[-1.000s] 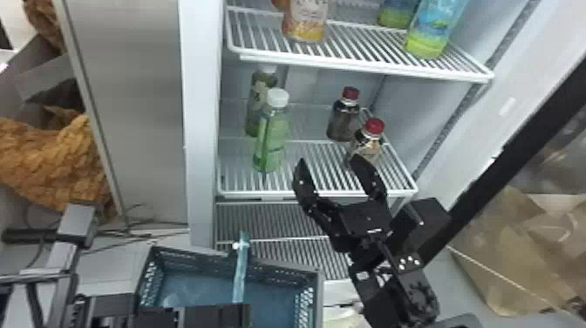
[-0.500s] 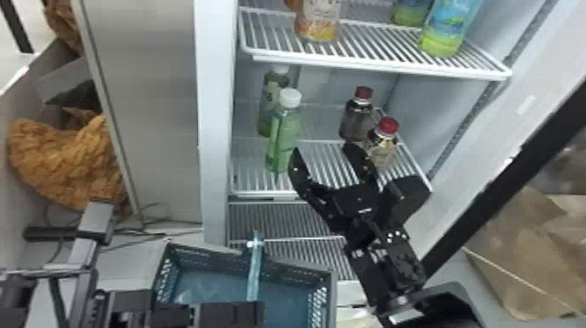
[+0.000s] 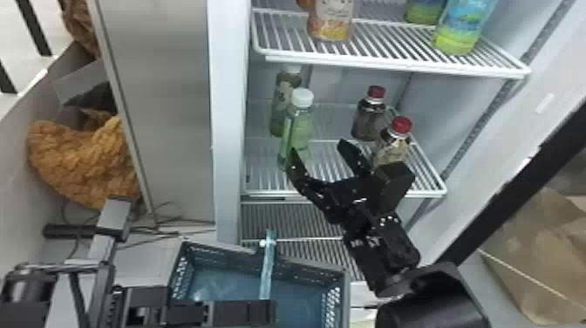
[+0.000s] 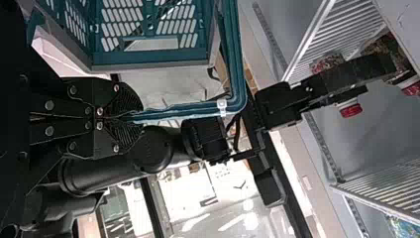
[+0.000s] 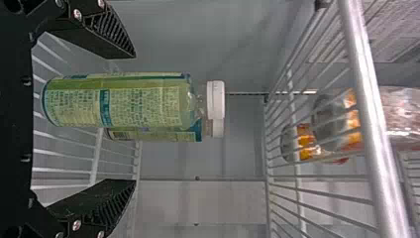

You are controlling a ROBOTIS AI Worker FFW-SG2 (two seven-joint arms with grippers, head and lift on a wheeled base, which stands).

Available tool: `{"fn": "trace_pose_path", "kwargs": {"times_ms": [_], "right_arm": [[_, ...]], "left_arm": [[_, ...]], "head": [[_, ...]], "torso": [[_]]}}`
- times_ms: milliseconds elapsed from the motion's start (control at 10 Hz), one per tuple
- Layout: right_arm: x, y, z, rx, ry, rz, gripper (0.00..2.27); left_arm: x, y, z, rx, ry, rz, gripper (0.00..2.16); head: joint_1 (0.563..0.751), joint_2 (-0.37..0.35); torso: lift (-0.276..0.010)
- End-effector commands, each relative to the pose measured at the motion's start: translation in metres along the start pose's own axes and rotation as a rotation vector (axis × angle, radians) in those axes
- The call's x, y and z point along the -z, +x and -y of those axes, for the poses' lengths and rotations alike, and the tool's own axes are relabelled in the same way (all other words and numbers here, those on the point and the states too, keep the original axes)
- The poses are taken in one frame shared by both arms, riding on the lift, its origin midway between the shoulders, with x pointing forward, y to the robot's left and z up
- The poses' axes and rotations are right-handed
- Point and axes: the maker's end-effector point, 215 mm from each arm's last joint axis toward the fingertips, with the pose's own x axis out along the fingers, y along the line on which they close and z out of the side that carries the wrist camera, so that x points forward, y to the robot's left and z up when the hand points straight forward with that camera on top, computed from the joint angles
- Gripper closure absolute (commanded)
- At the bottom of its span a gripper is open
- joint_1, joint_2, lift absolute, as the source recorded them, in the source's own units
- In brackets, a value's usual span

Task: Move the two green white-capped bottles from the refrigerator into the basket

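In the head view my right gripper (image 3: 318, 150) is open at the middle shelf, its left finger overlapping the lower part of the front green bottle (image 3: 301, 126). Behind it, another white-capped green bottle (image 3: 283, 98) stands upright. From the right wrist, the front bottle (image 5: 124, 101) lies between the open fingers of the right gripper (image 5: 134, 119), nearer one of them, with the rear bottle (image 5: 163, 134) partly hidden. My left gripper (image 3: 261, 312) is over the basket (image 3: 346, 283); in the left wrist view the left gripper (image 4: 130, 118) is shut on the teal basket handle (image 4: 183, 111).
Two red-capped bottles (image 3: 368, 113) stand right of the green ones, close to the right gripper. Above hangs the upper shelf (image 3: 392, 65), holding larger bottles (image 3: 331, 22). The refrigerator's left wall edge (image 3: 229, 131) borders the opening, and the basket sits below in front.
My right gripper has shifted left from in front of the red-capped bottle toward the front green bottle, staying open. The head view has shifted, so the shelves and basket appear farther right.
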Motion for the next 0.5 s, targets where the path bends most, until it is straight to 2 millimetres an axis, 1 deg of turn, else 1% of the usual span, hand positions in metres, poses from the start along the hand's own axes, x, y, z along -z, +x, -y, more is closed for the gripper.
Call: {"fn": "trace_pose_path", "kwargs": {"times_ms": [0,100,300,400], "right_arm": [[0.005,0.009,-0.001,-0.011,-0.002,-0.009,0.15],[0.01,0.017,-0.003,-0.03,-0.006,-0.017,0.15],[0.007,0.033,-0.006,-0.048,-0.02,-0.005,0.18],[0.01,0.039,-0.006,-0.053,-0.022,-0.008,0.2]], "left_arm": [[0.001,0.0,-0.001,-0.001,-0.002,-0.002,1.16],[-0.001,0.0,0.0,-0.001,0.003,0.001,1.16],[-0.001,0.001,0.001,0.001,0.006,-0.001,1.16],[-0.003,0.001,0.001,0.0,0.008,0.0,1.16]], "head": [[0.695,-0.196],[0.695,-0.191],[0.695,-0.177],[0.695,-0.174]], "torso": [[-0.263],[-0.263],[-0.263],[-0.263]]}}
